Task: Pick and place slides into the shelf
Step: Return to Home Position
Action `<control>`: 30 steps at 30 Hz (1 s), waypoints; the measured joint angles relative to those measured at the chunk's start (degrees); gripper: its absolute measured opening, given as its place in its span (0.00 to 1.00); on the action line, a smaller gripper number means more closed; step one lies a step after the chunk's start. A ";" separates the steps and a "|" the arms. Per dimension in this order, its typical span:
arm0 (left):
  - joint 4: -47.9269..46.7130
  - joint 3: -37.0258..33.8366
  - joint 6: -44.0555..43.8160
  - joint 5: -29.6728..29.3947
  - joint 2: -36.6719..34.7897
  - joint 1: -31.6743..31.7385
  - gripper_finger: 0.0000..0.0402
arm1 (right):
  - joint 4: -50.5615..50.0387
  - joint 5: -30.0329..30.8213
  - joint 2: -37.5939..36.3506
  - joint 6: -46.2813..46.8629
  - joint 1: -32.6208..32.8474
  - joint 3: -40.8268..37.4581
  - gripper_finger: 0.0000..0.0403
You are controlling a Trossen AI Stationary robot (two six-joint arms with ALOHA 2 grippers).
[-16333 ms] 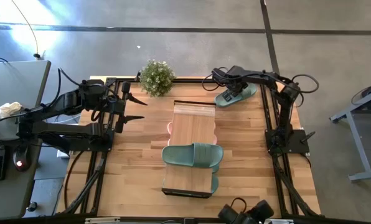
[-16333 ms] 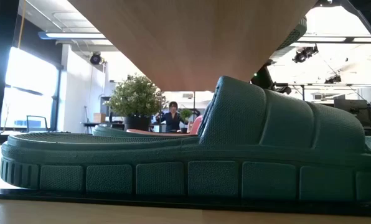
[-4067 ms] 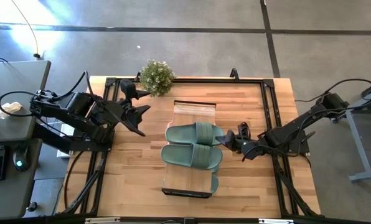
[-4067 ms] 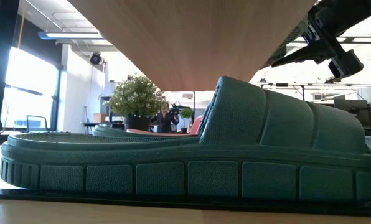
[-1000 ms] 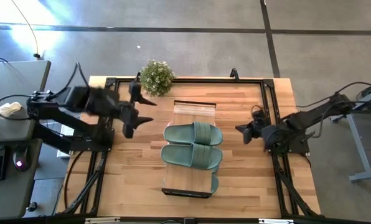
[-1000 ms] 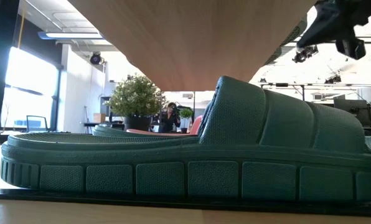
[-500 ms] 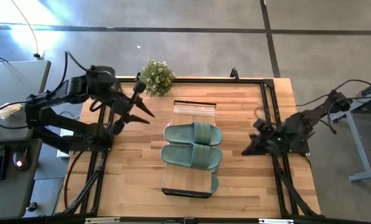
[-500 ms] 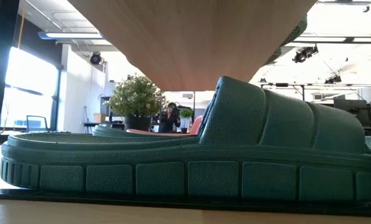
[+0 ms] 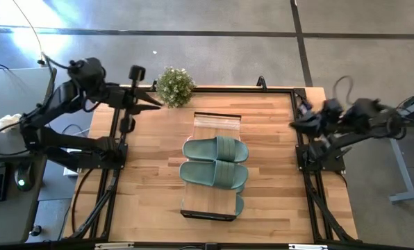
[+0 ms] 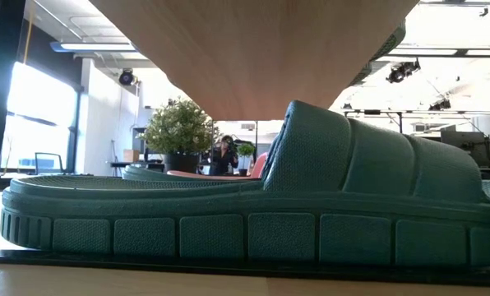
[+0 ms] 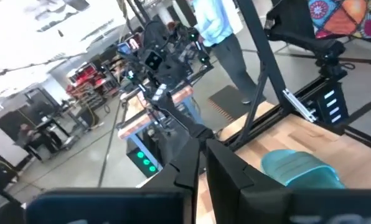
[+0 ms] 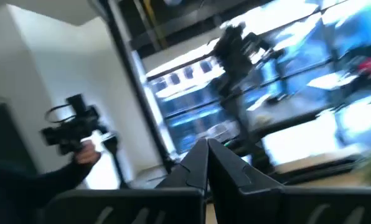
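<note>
Two sage-green slides (image 9: 215,149) (image 9: 214,174) lie side by side, soles down, on the top plank of the shelf (image 9: 217,126) in mid-table. A third green slide (image 10: 245,205) rests on the tier below and fills the low view. A pink slide (image 10: 259,165) shows behind it. My left gripper (image 9: 155,104) hangs shut with nothing in it over the table's far left corner, and the left wrist view shows its fingers (image 11: 226,165) together. My right gripper (image 9: 295,123) is shut on nothing at the table's right edge.
A potted plant (image 9: 174,85) stands at the far edge, just beyond my left gripper. A black frame (image 9: 296,139) runs round the tabletop. A person (image 10: 224,153) stands in the room behind. Bare wood lies to the left and right of the shelf.
My left gripper has shut on nothing and swung toward the far left corner, next to the plant. My right gripper, now shut, has drawn back from the shelf to the table's right edge and farther back. The slides have stayed where they were.
</note>
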 joint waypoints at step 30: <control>13.93 -40.74 -18.23 -16.01 -44.72 16.20 0.01 | 1.95 7.63 -26.48 -3.73 -1.83 -11.85 0.00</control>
